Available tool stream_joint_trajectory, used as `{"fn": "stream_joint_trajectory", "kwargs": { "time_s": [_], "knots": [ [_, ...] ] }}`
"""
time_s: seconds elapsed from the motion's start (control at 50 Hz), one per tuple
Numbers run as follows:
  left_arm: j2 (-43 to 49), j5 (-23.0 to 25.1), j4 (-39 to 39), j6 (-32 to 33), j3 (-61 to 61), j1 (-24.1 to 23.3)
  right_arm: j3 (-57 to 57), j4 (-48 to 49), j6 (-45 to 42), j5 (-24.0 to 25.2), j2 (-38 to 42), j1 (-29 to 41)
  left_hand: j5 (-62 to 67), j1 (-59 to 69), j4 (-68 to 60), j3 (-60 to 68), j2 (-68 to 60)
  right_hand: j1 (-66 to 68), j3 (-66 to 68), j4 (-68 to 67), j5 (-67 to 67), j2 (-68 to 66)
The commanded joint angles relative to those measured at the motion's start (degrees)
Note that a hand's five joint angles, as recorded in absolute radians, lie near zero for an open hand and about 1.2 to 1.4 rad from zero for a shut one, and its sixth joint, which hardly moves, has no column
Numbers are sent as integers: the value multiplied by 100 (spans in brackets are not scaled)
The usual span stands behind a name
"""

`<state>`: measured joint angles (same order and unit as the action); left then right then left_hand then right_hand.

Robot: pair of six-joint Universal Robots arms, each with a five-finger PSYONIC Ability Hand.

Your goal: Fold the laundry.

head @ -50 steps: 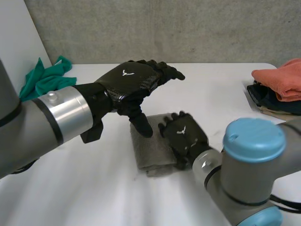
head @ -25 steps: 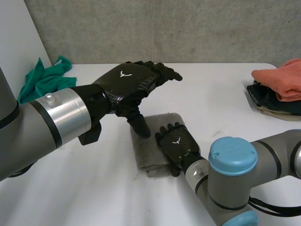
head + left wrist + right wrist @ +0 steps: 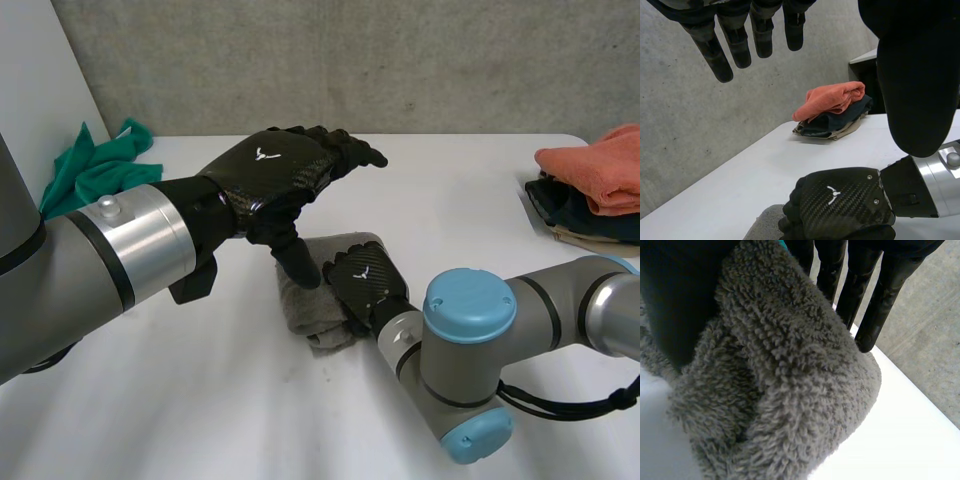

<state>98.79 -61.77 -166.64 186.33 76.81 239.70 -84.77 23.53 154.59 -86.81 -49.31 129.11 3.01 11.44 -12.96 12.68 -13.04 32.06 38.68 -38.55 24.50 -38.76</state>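
- The grey towel point(image 3: 305, 312) lies bunched near the middle of the white table point(image 3: 200, 400), between the two hands.
- The right hand point(image 3: 365, 287) rests on the towel's right side. In the right wrist view, a thick fold of the pile point(image 3: 790, 390) swells up between its thumb point(image 3: 675, 305) and its fingers point(image 3: 880, 295). The fingers are nearly straight and close together, and they pinch the fold against the thumb.
- The left hand point(image 3: 272, 170) hovers over the towel's far left part and holds nothing. Its fingers point(image 3: 735, 45) are straight and slightly spread, reaching out over the table. Its thumb point(image 3: 298, 262) points down at the towel, just beside the right hand, but whether the tip touches the cloth cannot be told.
- The left thumb hides a small part of the towel's far left corner from the head camera, and the right hand covers much of its right side.
- The right arm point(image 3: 470, 330), with its light-blue cap, crosses the near right part of the table behind the right hand.
- A crumpled green cloth point(image 3: 95, 170) sits at the table's far left edge, well apart from the towel.
- A stack of folded clothes stands at the far right edge, an orange cloth point(image 3: 598, 170) on top of a dark garment point(image 3: 575, 215). It is well apart from both hands.
- A concrete wall point(image 3: 400, 60) rises behind the table.
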Motion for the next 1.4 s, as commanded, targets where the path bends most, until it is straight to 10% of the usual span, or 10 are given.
{"fn": "stream_joint_trajectory", "kwargs": {
  "time_s": [0.02, 0.24, 0.76, 1.4],
  "knots": [
    [9, -2, -9, 0, 0, 24, 179, 2, 45, -12, 97, -9, 191, 348, -196, 225, -188, 3702, 3040, -3054, 3459, -3033],
    [-18, -10, -9, -18, -43, 76, 777, -16, 124, 216, 62, -746, 208, 365, -213, 242, -205, 4794, 4132, -4145, 4550, -4124],
    [-44, -107, -18, -44, -52, 164, 3448, 1029, 764, 3010, -71, -4164, 208, 365, -213, 242, -205, 4794, 4132, -4145, 4550, -4124],
    [202, -239, -238, -44, 9, 129, 2535, 1813, 1188, 4524, 1275, -6126, 275, 432, -281, 309, -272, 4583, 3921, -3934, 4339, -3913]
  ]
}}
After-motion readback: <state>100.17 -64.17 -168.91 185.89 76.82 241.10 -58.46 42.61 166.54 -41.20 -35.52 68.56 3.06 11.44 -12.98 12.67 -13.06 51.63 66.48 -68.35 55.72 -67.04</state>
